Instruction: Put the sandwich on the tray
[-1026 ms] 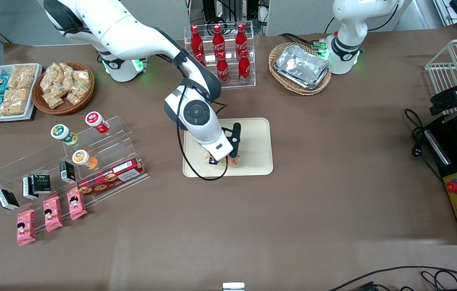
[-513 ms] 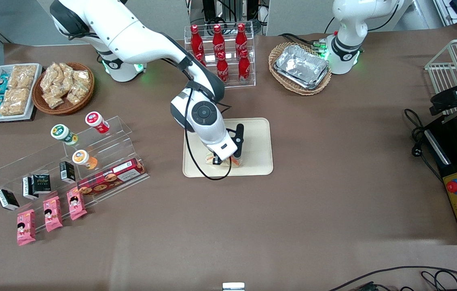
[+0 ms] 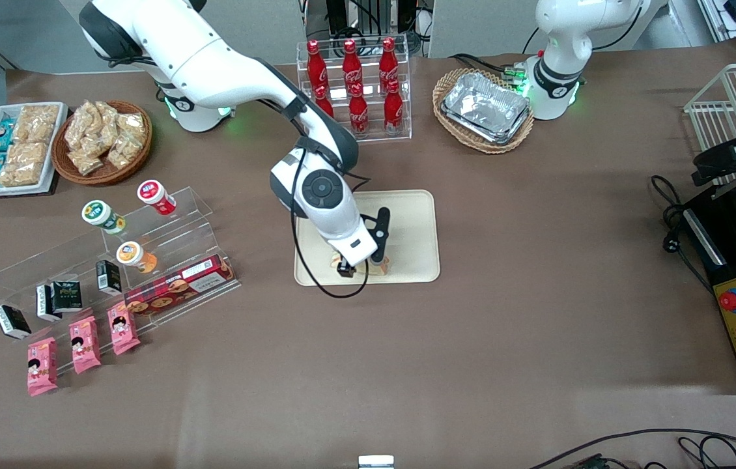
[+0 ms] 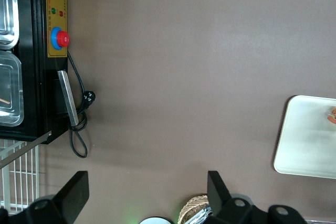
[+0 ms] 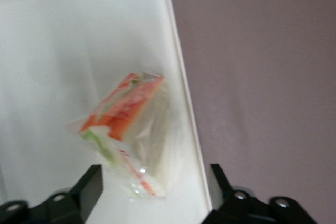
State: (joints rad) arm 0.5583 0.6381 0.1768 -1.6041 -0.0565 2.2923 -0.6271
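The sandwich (image 5: 128, 129), a clear-wrapped wedge with orange-red and green filling, lies on the cream tray (image 5: 47, 51) close to its rim. My right gripper (image 5: 155, 195) hangs just above it, open, with one finger on each side and neither touching the wrap. In the front view the gripper (image 3: 358, 266) is over the part of the tray (image 3: 413, 221) nearest the camera. The wrist hides most of the sandwich (image 3: 382, 264). The left wrist view shows the tray's end (image 4: 307, 140) and a sliver of the sandwich (image 4: 333, 115).
A rack of red bottles (image 3: 355, 85) stands farther from the camera than the tray. A basket of foil trays (image 3: 485, 107) sits near the parked arm's base. Acrylic shelves with cups and packets (image 3: 114, 260) and pink snack packets (image 3: 81, 342) lie toward the working arm's end.
The gripper has shifted a little nearer the camera, toward the tray's near rim, and the wrist has turned slightly. The sandwich stays under it on the tray.
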